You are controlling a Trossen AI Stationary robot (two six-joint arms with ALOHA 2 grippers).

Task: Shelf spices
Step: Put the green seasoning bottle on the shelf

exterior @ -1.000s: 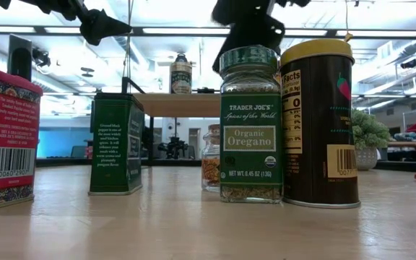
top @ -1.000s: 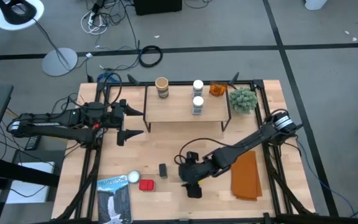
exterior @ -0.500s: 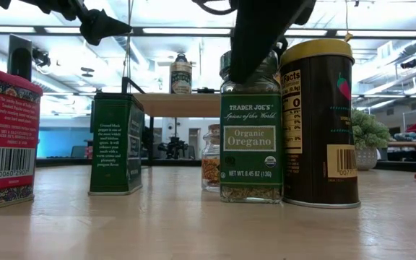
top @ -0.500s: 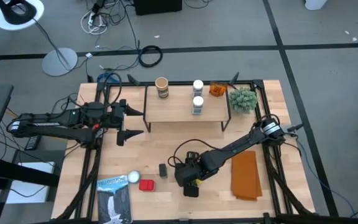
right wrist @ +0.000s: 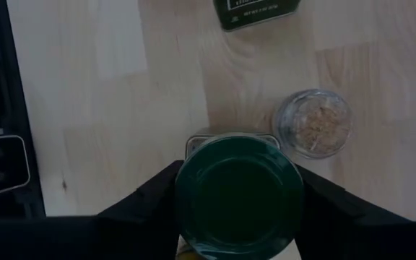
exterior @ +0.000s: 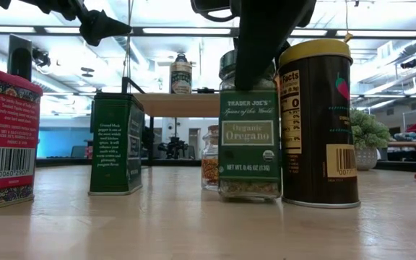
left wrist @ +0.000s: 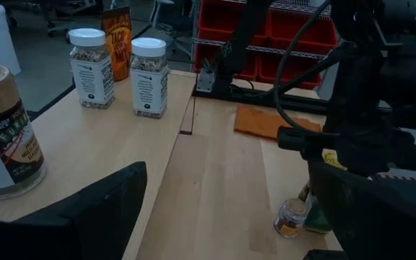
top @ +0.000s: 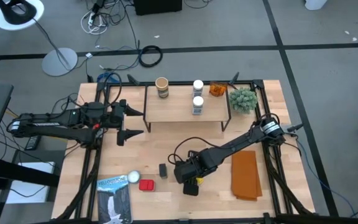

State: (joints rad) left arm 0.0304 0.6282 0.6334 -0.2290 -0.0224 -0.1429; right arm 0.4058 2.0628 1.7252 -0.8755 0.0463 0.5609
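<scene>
The oregano jar (exterior: 249, 141), glass with a dark green lid, stands near the table's front beside a dark can with a yellow lid (exterior: 318, 123). My right gripper (top: 188, 176) comes down on the jar from above and is shut on its lid. A small clear jar (right wrist: 313, 123), a green tin (exterior: 115, 144) and a red tin (exterior: 6, 137) stand on the tabletop nearby. The shelf (top: 185, 111) at the far side carries several jars, among them two with white lids (top: 197, 94). My left gripper (top: 132, 122) hangs open at the shelf's left end. My right gripper pinches the oregano jar's green lid (right wrist: 238, 195) between its two fingers (right wrist: 150, 209), one on each side of the lid's rim. The fingers point steeply down from above. The jar stays upright; whether its base is off the table I cannot tell.
An orange folded cloth (top: 246, 175) lies right of the gripper. A blue-and-white booklet (top: 114, 199) lies at the near left corner, with a white-lidded jar (top: 133, 178) beside it. A small green plant (top: 243, 99) stands at the shelf's right end.
My right gripper has tipped more steeply downward, sunk over the oregano jar and closed its fingers on the lid. The jar is still right beside the yellow-lidded can.
</scene>
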